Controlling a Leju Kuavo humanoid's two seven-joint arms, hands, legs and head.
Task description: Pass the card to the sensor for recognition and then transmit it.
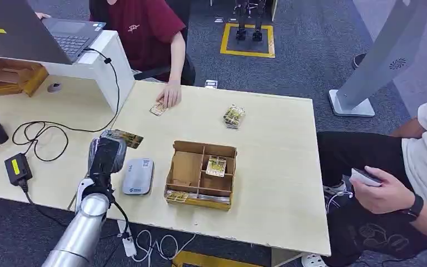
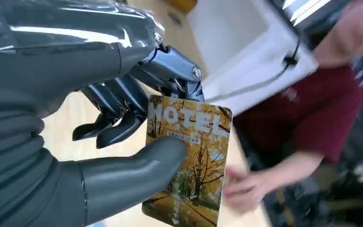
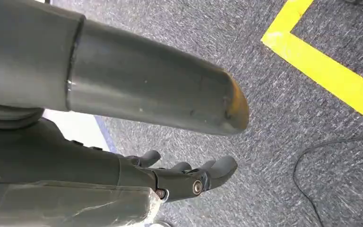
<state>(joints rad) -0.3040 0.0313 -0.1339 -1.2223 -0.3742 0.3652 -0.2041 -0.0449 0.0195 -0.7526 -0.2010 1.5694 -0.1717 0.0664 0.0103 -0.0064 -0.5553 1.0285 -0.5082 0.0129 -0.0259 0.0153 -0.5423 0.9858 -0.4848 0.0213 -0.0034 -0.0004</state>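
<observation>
My left hand (image 2: 99,142) pinching a yellow autumn-tree "HOTEL" card (image 2: 189,161) between thumb and fingers, held above the rounded grey sensor pad (image 1: 138,176) toward eleven o'clock, my right hand (image 3: 170,177) hanging over carpet, fingers loosely apart, holding nothing.

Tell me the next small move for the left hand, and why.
Probably lower the card onto the grey sensor. The left hand already pinches it between thumb and fingers, just above and beside the sensor, not yet over it.
</observation>
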